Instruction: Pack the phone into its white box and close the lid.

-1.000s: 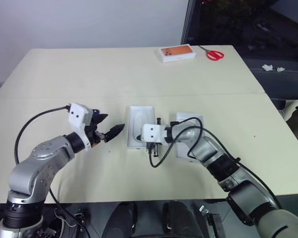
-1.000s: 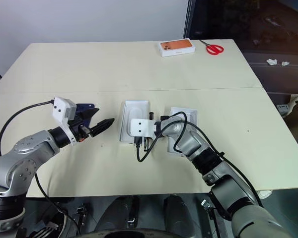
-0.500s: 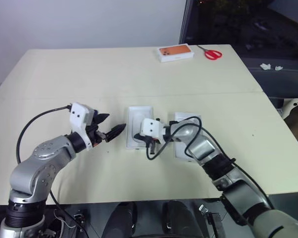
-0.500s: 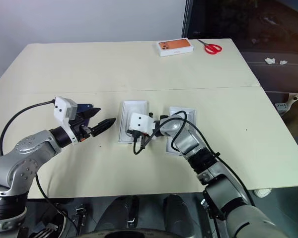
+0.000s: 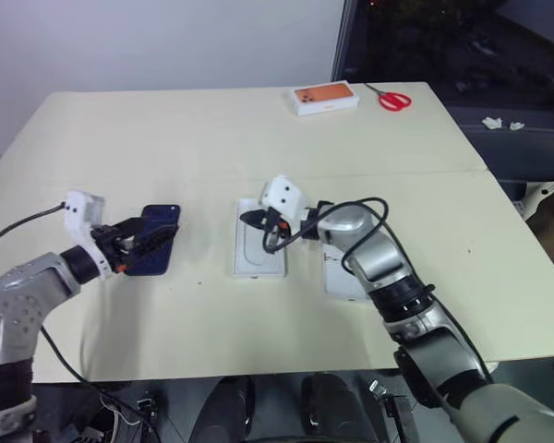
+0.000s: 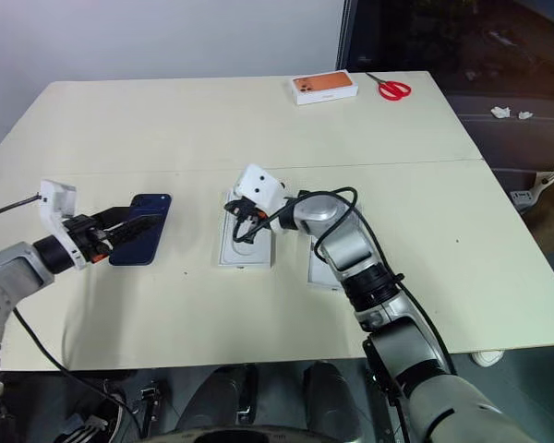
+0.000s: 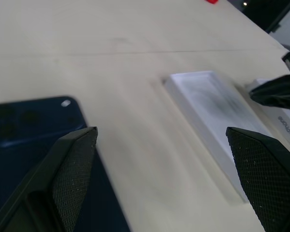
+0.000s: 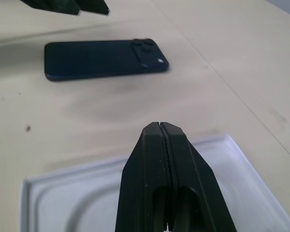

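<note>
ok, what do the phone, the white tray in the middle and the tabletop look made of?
The phone: dark navy back, smooth satin finish with a soft sheen, likely glass or coated metal.
The white tray: matte white, thin rim and a moulded oval recess, so pressed card or thin plastic; can't tell which.
The tabletop: cream, matte, no glare, a seam across it; probably laminate.

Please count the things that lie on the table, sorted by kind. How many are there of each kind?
Phone: 1
Open white box parts: 2 (middle part, right part)
Closed box with orange picture: 1
Scissors: 1
Total: 5
</note>
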Robot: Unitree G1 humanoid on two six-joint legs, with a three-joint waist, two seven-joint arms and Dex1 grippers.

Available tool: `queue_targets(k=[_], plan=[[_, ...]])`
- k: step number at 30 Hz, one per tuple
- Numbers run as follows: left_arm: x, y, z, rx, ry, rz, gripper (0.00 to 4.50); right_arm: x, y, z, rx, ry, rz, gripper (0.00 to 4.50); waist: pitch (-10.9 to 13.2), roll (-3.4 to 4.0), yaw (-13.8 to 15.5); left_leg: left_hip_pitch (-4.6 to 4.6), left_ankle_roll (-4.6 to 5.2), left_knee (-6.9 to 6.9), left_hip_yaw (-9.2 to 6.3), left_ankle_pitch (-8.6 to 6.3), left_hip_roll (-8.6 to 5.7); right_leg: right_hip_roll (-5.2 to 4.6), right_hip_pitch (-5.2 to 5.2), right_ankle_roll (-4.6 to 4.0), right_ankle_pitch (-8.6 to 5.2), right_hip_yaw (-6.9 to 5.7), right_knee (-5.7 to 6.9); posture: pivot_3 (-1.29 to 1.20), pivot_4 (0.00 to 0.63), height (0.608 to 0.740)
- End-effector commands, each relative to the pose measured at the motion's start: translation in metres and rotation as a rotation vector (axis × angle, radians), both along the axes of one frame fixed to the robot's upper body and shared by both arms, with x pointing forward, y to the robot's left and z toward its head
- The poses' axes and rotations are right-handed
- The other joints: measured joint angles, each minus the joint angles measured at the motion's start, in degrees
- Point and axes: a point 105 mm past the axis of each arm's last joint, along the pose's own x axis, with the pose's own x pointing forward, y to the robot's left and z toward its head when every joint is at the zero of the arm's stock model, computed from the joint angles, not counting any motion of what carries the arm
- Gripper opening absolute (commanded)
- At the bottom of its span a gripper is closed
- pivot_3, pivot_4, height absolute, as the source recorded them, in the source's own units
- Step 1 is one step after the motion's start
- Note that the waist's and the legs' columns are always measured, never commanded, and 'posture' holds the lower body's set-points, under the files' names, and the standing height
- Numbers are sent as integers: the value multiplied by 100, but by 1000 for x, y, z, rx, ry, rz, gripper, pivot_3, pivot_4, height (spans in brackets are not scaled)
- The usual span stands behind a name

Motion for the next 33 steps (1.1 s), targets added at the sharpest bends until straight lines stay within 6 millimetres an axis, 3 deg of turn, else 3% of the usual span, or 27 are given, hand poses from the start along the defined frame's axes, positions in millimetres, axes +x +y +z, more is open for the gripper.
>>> queue_targets(k=[1, 5, 8, 15, 19, 24, 33], plan=[[0, 30, 10, -57, 17, 32, 4500, -2, 35, 21, 45, -41, 31, 11, 0, 0, -49, 0, -2, -1, -1, 1, 0, 0, -2, 0, 0, 0, 3, 0, 150, 740], [4, 53, 2, -42, 101, 80, 4500, -10, 66, 20, 36, -44, 103, 11, -2, -4, -75, 0, -12, -6, -6, 7, -2, 0, -15, -1, -1, -6, -1, 0, 150, 740], [9, 72, -3, -53, 139, 128, 4500, -10, 85, 0, -55, -45, 97, 11, -2, -5, -86, 1, -11, -6, -6, 6, -5, -3, -20, -1, -1, -6, -1, 0, 150, 740], [14, 79, -31, -60, 218, 145, 4500, -13, 105, -25, -165, -45, 89, 11, -4, -8, -106, -3, -19, -12, -4, 11, -5, -3, -36, -1, -1, -2, 6, 0, 150, 740], [14, 66, -55, -95, 308, 90, 4500, -8, 107, -36, -195, -21, 34, 11, -7, -11, -86, -5, -19, -12, -4, 11, -6, -3, -39, -1, -1, -3, 11, 0, 150, 740], [9, 45, -69, -201, 433, -22, 4500, -5, 109, -36, -187, -13, 21, 11, -8, -9, -81, -4, -18, -12, -5, 11, -10, -6, -38, -1, -1, -2, 15, 0, 150, 740], [3, 14, -98, -190, 577, -135, 4500, -5, 112, -37, -204, -34, 25, 11, -34, 35, -67, 8, -13, -11, -5, 8, -17, -9, -20, -1, -1, -1, 14, 0, 150, 740]])
